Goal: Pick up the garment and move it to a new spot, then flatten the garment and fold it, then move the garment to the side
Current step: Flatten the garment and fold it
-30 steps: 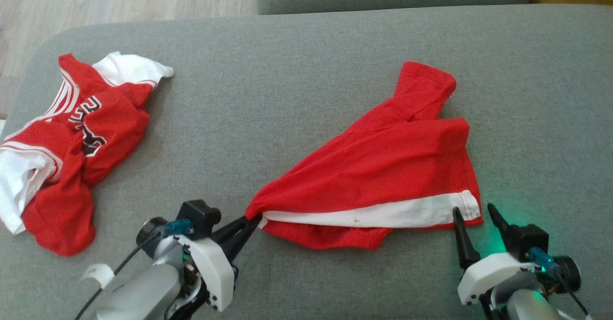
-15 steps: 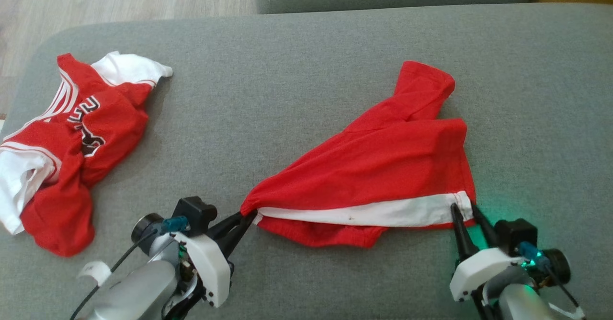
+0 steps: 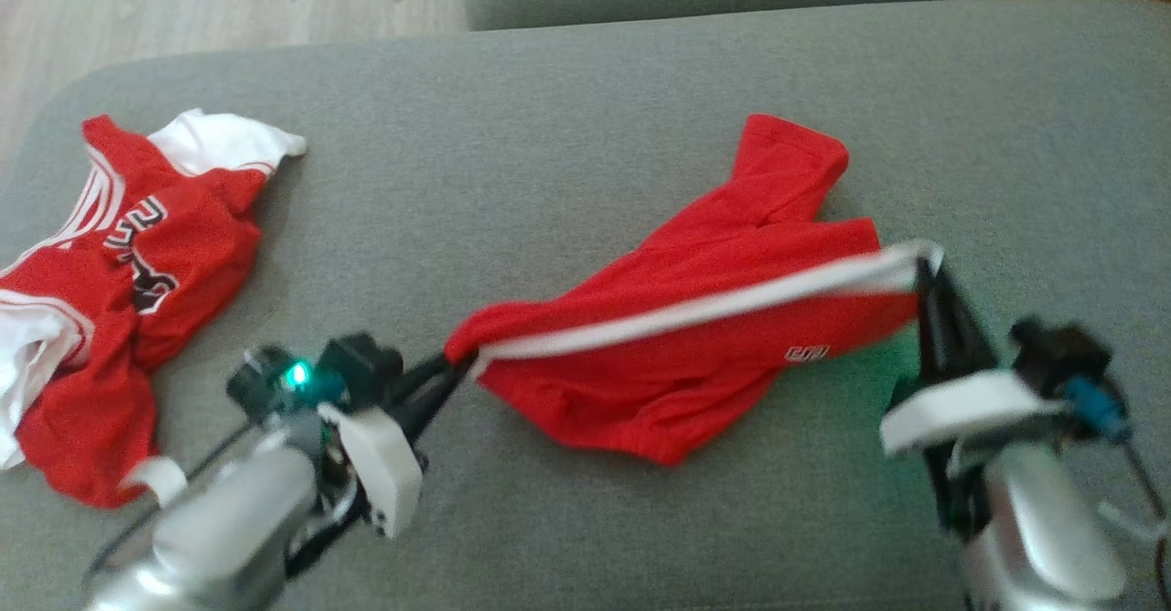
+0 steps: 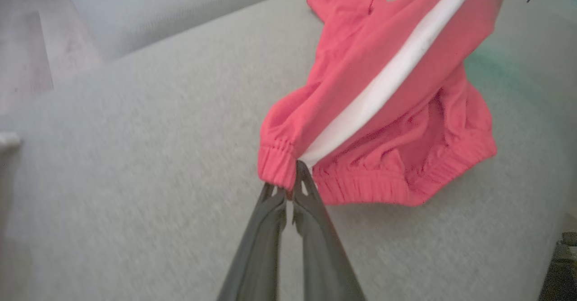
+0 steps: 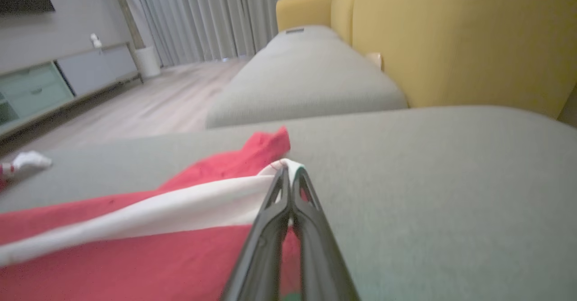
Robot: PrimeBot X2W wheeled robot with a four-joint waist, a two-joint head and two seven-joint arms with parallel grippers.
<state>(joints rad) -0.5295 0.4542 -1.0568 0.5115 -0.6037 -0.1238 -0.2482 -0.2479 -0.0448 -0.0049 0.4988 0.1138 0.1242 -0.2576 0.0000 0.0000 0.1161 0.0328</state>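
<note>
Shorts (image 3: pixel 695 355) newly lifted, pinched by left gripper (image 3: pixel 457 364), right gripper (image 3: pixel 924 273), seemingly taut

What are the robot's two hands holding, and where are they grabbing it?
The red shorts. The left gripper pinches the elastic waistband where the white stripe ends; the right gripper pinches the stripe's other end, at the corner.

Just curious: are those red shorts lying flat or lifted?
Partly lifted, not flat. The left gripper and right gripper pinch the red shorts at either end of the white stripe, taut between them; the rest sags bunched.
</note>
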